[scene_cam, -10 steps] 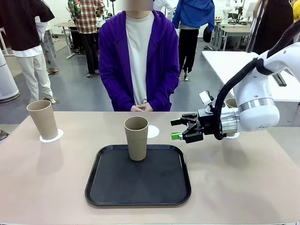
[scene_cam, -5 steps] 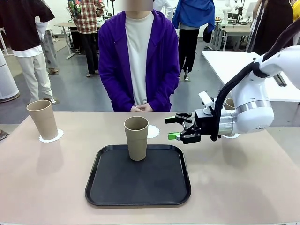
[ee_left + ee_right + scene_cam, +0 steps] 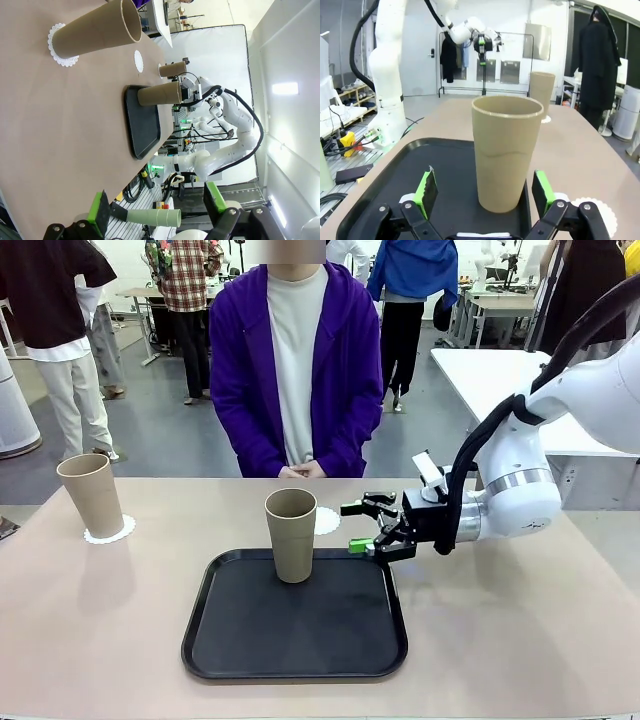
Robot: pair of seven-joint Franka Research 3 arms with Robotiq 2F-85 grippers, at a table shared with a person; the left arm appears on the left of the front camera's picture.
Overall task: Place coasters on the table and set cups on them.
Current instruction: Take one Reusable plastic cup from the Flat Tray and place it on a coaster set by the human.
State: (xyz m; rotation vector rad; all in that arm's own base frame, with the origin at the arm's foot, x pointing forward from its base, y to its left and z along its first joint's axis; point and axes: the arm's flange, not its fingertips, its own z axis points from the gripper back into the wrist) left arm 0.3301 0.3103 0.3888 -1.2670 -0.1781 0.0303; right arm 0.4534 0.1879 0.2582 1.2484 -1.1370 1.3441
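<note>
1. The black tray (image 3: 294, 612) lies nearest on the beige tabletop (image 3: 520, 630); every place below is told from this tray.
2. One tan cup (image 3: 291, 534) stands upright on the tray's far part.
3. The right pincer (image 3: 362, 527) hangs just over the tray's far right corner, its jaws spread wide and empty, pointing at that cup without touching it.
4. A bare white coaster (image 3: 327, 521) lies just beyond the tray's far edge.
5. Far left of the tray, a second cup (image 3: 91, 494) stands on a coaster (image 3: 109, 531).
6. In its wrist view, the left pincer (image 3: 157, 211) is released, holding nothing, well off the tray.
7. Behind the tray a person in a purple jacket (image 3: 295, 370) stands, hands clasped.
</note>
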